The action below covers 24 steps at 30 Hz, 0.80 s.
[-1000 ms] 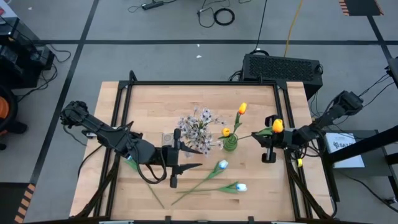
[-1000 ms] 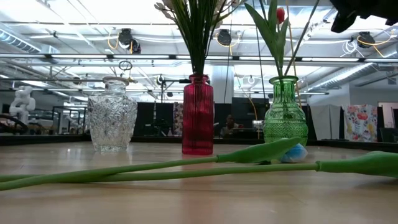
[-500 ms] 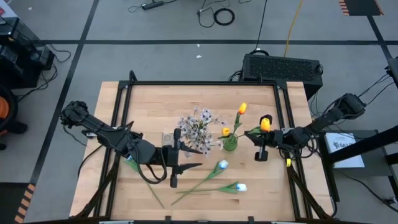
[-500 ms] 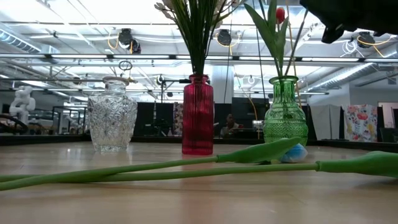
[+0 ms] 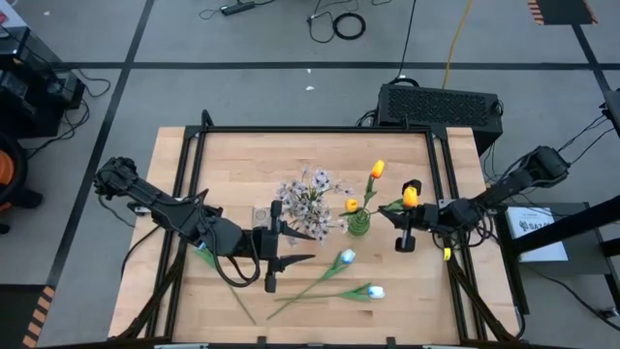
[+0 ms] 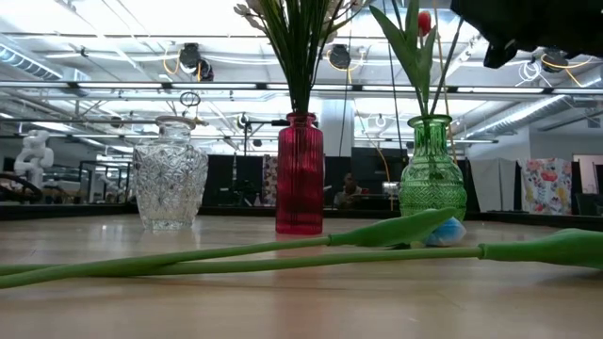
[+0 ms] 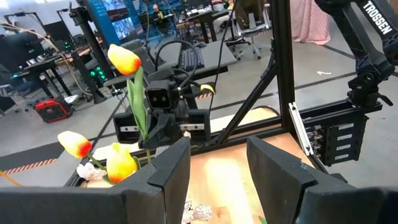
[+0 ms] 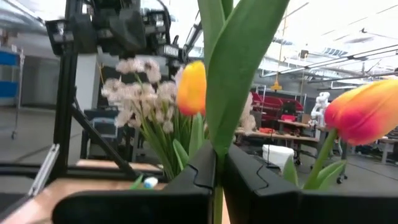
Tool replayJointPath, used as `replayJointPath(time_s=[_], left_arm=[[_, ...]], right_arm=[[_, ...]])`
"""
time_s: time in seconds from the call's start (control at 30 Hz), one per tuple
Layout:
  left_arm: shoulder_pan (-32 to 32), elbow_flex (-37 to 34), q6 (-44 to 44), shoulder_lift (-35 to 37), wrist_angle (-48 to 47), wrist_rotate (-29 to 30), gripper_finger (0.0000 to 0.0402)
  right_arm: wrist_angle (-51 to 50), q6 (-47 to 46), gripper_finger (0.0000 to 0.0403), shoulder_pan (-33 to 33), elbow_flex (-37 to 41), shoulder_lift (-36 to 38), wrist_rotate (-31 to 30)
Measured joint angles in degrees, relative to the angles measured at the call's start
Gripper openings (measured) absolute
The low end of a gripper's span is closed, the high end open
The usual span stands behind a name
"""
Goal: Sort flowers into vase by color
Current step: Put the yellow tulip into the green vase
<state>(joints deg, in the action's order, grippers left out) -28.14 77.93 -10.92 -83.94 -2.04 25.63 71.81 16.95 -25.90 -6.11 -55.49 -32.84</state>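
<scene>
**Orange tulip held beside green vase**

Right gripper (image 5: 406, 215) raised above the tabletop (image 5: 242, 155), just right of the green vase (image 5: 359, 224); fingers (image 8: 193, 177) pinched tight on the green stem of an orange-yellow tulip (image 5: 411, 195). Two more orange-yellow tulips (image 5: 377, 169) already standing in that green vase. Spray of pale pink-white blossoms (image 5: 308, 196) standing in the red vase (image 6: 300, 174) at centre. Clear cut-glass vase (image 6: 170, 174) left of the red one, nothing visible in it. Two white-to-pale-blue tulips (image 5: 346, 257) lying flat on the wood near the front edge, stems crossing. Left gripper (image 5: 274, 262) hovering near the clear vase, fingers (image 7: 168, 177) partly apart, gripping nothing.
</scene>
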Motion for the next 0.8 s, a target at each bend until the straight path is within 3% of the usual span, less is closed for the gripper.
replayJointPath(time_s=[0.8], left_arm=[[0.2,0.0,-0.1,0.0,-1.8,0.0,0.0166]], right_arm=[[-0.2,-2.9,0.0009,3.0,0.0,-10.3,0.0]])
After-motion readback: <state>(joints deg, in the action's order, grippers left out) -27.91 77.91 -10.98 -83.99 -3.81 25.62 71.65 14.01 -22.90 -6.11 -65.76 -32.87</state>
